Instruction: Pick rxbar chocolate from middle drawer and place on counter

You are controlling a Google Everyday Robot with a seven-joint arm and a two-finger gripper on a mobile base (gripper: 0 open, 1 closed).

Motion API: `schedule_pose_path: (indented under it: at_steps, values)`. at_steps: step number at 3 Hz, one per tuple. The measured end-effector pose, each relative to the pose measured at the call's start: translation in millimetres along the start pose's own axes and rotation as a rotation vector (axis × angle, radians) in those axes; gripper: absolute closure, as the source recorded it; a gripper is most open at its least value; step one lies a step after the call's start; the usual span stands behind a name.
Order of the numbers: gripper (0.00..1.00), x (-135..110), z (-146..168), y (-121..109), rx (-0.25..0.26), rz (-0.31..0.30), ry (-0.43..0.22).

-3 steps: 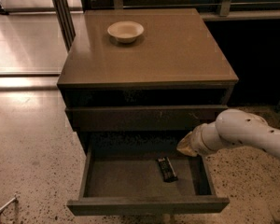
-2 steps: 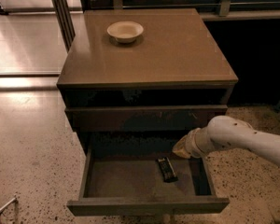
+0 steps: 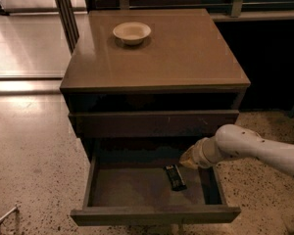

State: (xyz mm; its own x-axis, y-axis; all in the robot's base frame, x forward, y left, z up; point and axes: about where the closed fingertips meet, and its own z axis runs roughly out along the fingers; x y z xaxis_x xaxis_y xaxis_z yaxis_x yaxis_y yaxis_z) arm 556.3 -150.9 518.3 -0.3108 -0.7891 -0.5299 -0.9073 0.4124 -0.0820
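Right now the claw (image 3: 188, 159) hangs inside the open middle drawer (image 3: 154, 214), near its right back corner; open or closed, I cannot tell. Just beside it, toward the drawer front and slightly left, the rxbar chocolate (image 3: 175, 177) lies flat on the drawer floor, long axis running roughly front to back. Above, the bench (image 3: 186, 58) carries a cream bowl (image 3: 132, 32).
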Motion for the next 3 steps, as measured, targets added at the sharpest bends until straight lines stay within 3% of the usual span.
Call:
schedule_pose_path:
  at_steps: [1,3]
  values:
    - [0.81,11.6,13.1,10.9,-0.016,-0.028,0.018]
    - [0.35,34.0,43.4,30.8,-0.056,-0.068,0.021]
